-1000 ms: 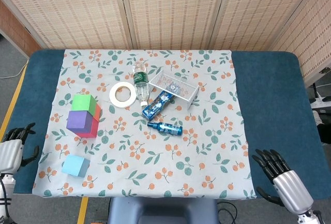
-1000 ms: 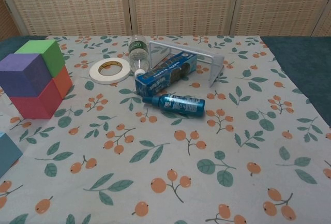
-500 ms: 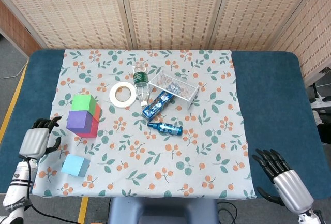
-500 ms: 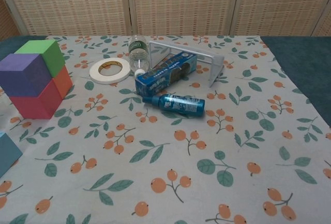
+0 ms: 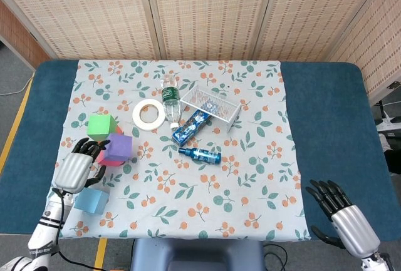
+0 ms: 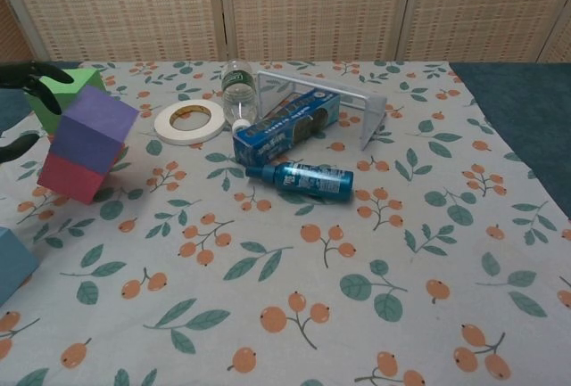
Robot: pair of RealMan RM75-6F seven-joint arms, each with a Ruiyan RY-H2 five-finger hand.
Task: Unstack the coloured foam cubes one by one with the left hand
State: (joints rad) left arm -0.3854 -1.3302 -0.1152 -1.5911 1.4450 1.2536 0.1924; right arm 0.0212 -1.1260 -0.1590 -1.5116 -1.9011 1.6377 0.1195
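Observation:
The purple cube [image 5: 118, 147] sits on the red cube [image 5: 111, 161], and both lean to the right, as the chest view shows for the purple cube [image 6: 89, 127] and red cube [image 6: 70, 177]. Behind them stands the green cube [image 5: 100, 124]; what lies under it is hidden. My left hand [image 5: 76, 169] is just left of the leaning pair, its fingers [image 6: 34, 74] spread and touching the purple cube's left side. I cannot see a firm grip. A light blue cube [image 5: 93, 201] lies alone near the front edge. My right hand [image 5: 343, 218] rests at the front right, fingers spread and holding nothing.
A tape roll [image 5: 148, 114], a water bottle [image 5: 170, 97], a white wire basket [image 5: 212, 104], a blue box [image 5: 189, 127] and a blue spray bottle [image 5: 200, 154] lie mid-table on the floral cloth [image 5: 250, 177]. Woven screens stand behind.
My left hand has moved right from the table's left edge to the stack. The purple and red cubes have shifted right and now tilt. The right hand has not moved.

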